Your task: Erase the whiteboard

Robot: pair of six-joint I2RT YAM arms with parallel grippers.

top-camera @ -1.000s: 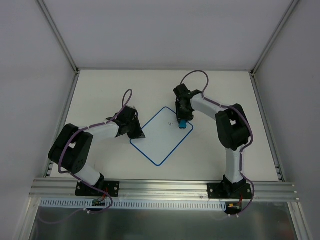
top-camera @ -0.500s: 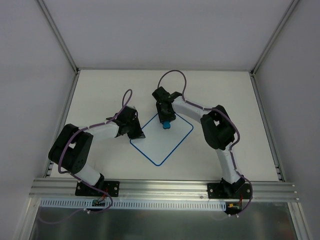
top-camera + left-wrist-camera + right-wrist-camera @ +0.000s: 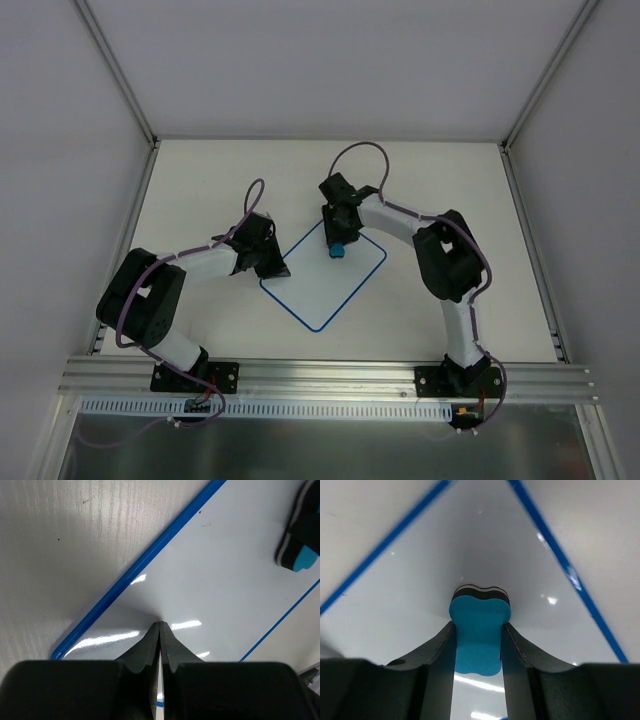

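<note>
The whiteboard [image 3: 325, 278] lies flat on the table, turned like a diamond, white with a thin blue border; I see no writing on it. My right gripper [image 3: 337, 243] is shut on a blue eraser [image 3: 479, 630] and presses it on the board near its far corner. The eraser also shows in the left wrist view [image 3: 299, 545]. My left gripper [image 3: 275, 268] is shut, its tips pressed on the board's left corner [image 3: 160, 625]. The board shows in both wrist views [image 3: 410, 595].
The white table [image 3: 200, 180] is walled by grey panels at the back and sides. An aluminium rail [image 3: 320, 378] carries both arm bases at the near edge. Purple cables loop above both arms.
My right gripper swept the eraser from the board's right side toward its far-left edge, then came back a little to the right. The small mark near the far corner is gone. The left arm held still.
</note>
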